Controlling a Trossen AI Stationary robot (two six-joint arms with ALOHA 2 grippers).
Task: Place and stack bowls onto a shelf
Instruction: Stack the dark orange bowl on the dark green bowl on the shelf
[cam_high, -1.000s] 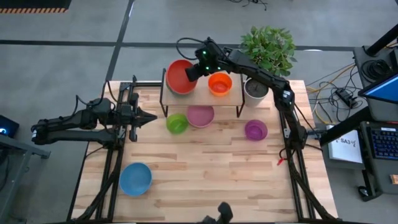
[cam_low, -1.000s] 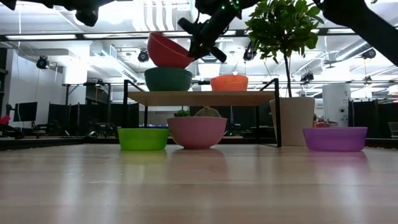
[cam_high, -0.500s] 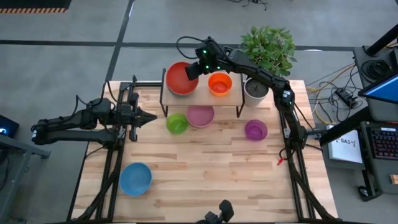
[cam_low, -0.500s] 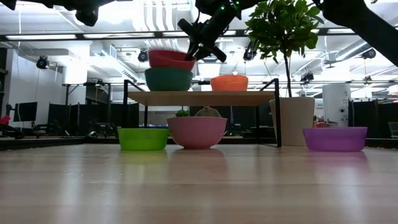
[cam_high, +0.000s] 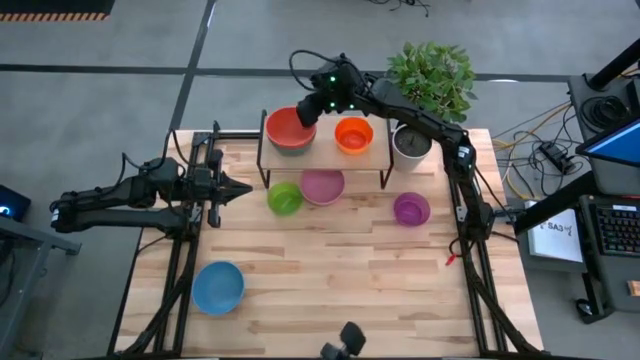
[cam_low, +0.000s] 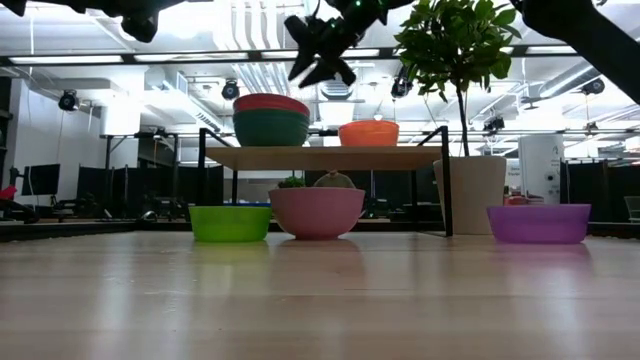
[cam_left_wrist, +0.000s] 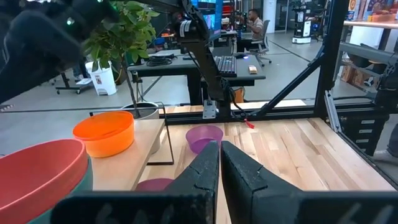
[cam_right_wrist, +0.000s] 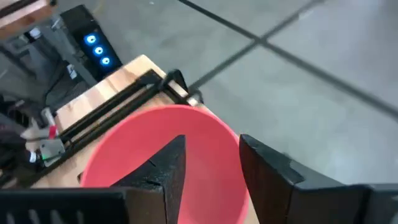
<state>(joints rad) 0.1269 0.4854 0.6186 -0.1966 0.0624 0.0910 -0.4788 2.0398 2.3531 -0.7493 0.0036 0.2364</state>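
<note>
Released: the red bowl, which a second ago hung tilted in the right gripper, now sits level inside the teal bowl on the shelf, and the gripper has lifted clear above it. Its fingers stand apart with nothing between them, and the wrist view looks at a slant into the red bowl's hollow. From above, the right gripper hovers just over the stack's rim, the arm reaching in from the table's right side across the shelf.

On the shelf beside that stack sits the orange bowl, apart from it. Below the shelf's front edge, the pink bowl and the lime green bowl sit just beside each other on the table; the purple bowl rests farther right, well apart. The blue bowl lies alone near the front left corner. A white plant pot with a leafy plant stands at the shelf's right end.

The left gripper waits at the table's left edge, fingers nearly together, holding nothing.
</note>
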